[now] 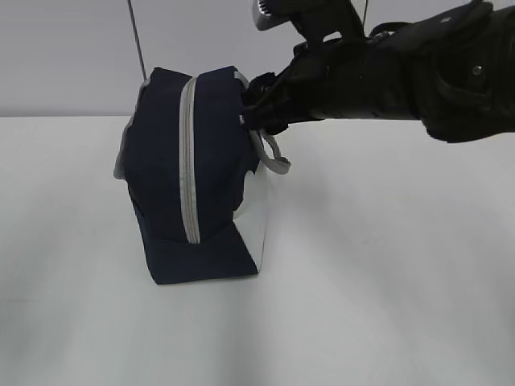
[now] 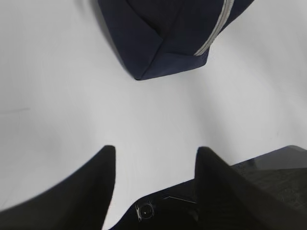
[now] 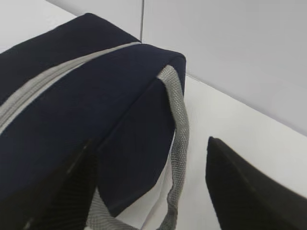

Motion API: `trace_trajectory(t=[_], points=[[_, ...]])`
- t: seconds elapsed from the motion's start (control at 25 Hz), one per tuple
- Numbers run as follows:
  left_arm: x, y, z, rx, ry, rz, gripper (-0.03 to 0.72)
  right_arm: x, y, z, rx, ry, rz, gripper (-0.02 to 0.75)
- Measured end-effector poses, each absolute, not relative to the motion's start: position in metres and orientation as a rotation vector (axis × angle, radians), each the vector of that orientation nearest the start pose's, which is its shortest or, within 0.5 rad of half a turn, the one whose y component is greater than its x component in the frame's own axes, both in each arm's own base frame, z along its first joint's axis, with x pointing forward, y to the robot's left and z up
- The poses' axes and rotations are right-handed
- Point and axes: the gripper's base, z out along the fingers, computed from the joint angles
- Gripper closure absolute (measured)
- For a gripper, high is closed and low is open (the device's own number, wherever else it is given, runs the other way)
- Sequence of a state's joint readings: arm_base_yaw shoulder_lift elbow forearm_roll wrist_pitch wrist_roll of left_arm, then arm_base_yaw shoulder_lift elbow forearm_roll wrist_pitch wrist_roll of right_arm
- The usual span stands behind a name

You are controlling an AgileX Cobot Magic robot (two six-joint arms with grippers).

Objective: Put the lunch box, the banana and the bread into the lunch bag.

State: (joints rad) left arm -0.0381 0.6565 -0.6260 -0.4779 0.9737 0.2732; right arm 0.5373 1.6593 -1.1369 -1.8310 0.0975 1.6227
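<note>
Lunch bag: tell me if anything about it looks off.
The lunch bag stands upright, zipper band running vertically and closed. The lunch box, banana and bread are nowhere in view. Right gripper is at its grey strap.

A plain white table (image 1: pixel 386 305) before a pale grey wall (image 1: pixel 64 56), thin vertical rod (image 1: pixel 135 36) behind.

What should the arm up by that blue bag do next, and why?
Probably close the right tool on the grey strap handle. Its jaws stand open on either side of the strap at the lunch bag top, and the grey zipper band looks shut, so nothing can go in yet.
</note>
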Motion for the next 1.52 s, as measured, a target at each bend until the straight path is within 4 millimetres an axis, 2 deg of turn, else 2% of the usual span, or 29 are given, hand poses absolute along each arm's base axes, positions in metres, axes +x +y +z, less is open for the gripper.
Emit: trace_trajectory(t=[0.08, 0.2, 0.32, 0.44, 0.6, 0.8, 0.96, 1.28, 1.4, 1.52], points=[[0.094, -0.037, 0.298, 0.185, 2.387, -0.475, 0.307, 0.328, 0.195, 0.278, -0.704, 1.838, 0.049, 0.218], [0.083, -0.035, 0.3, 0.187, 2.354, -0.456, 0.307, 0.324, 0.194, 0.276, -0.76, 1.81, -0.148, 0.218], [0.075, -0.035, 0.303, 0.195, 2.324, -0.451, 0.308, 0.321, 0.184, 0.271, -0.746, 1.904, -0.325, 0.219], [0.07, -0.035, 0.303, 0.202, 2.328, -0.453, 0.308, 0.311, 0.175, 0.26, -0.742, 2.101, -0.362, 0.225], [0.069, -0.035, 0.303, 0.203, 2.327, -0.447, 0.308, 0.287, 0.175, 0.259, -0.837, 2.314, -0.19, 0.261], [0.068, -0.033, 0.302, 0.21, 2.335, -0.419, 0.308, 0.254, 0.172, 0.287, -0.884, 2.392, 0.038, 0.271], [0.067, -0.032, 0.301, 0.217, 2.356, -0.411, 0.308, 0.23, 0.162, 0.312, -0.896, 2.395, 0.14, 0.271], [0.06, -0.029, 0.298, 0.246, 2.392, -0.36, 0.308, 0.171, 0.124, 0.362, -0.876, 2.352, 0.216, 0.272], [0.053, -0.027, 0.297, 0.261, 2.391, -0.322, 0.308, 0.145, 0.107, 0.37, -0.878, 2.331, 0.24, 0.272], [0.045, -0.026, 0.297, 0.275, 2.391, -0.299, 0.308, 0.12, 0.09, 0.367, -0.873, 2.31, 0.265, 0.272]])
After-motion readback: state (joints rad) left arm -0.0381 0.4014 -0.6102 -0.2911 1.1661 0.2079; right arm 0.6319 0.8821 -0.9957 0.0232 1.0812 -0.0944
